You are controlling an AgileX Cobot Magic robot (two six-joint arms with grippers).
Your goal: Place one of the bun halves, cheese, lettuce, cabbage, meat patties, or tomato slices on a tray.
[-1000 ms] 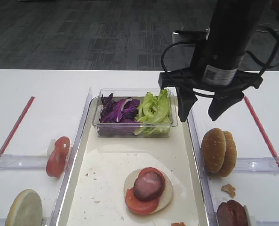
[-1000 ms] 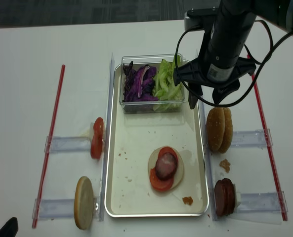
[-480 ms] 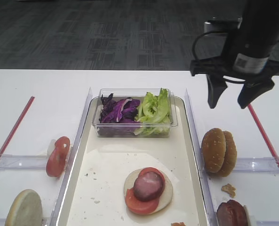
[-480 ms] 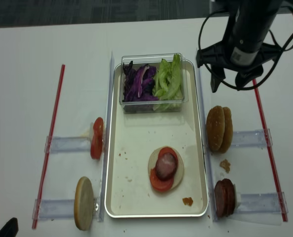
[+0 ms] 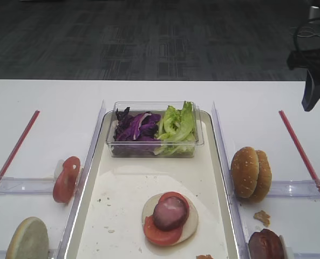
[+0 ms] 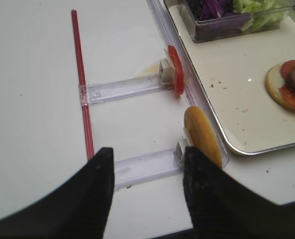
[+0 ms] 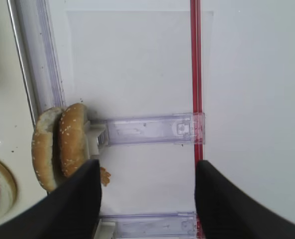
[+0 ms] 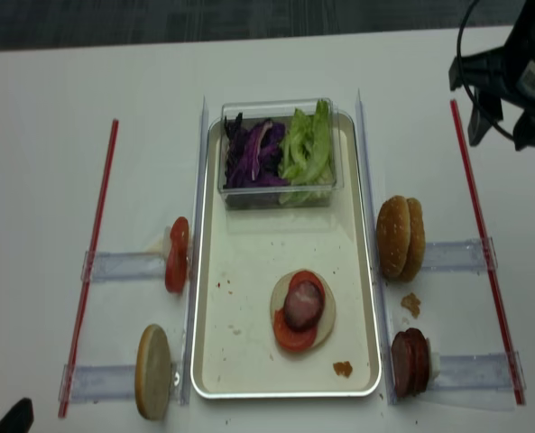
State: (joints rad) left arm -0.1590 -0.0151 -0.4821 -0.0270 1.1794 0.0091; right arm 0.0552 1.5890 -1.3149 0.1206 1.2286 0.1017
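The tray (image 5: 149,172) (image 8: 249,271) carries a pale round base topped with a tomato slice and a meat patty (image 5: 170,211) (image 8: 303,303). Cabbage (image 5: 135,127) and lettuce (image 5: 177,125) fill a clear box at its far end. Bun halves (image 5: 251,174) (image 7: 62,144) and meat patties (image 8: 410,361) stand on the right, tomato slices (image 6: 175,75) and a bun half (image 6: 203,134) on the left. No cheese shows. My right gripper (image 8: 500,135) (image 7: 147,167) hangs open and empty over the far right table. My left gripper (image 6: 147,154) is open and empty at the near left.
Clear plastic rails (image 7: 147,130) (image 6: 122,89) hold the food upright on both sides of the tray. Red strips (image 8: 479,225) (image 6: 82,84) run along the outer table. Crumbs (image 8: 411,302) lie near the right rails and on the tray.
My right gripper has swung from over the salad box rightwards and back, past the tray's edge to the red strip, still open and empty. The food has not moved.
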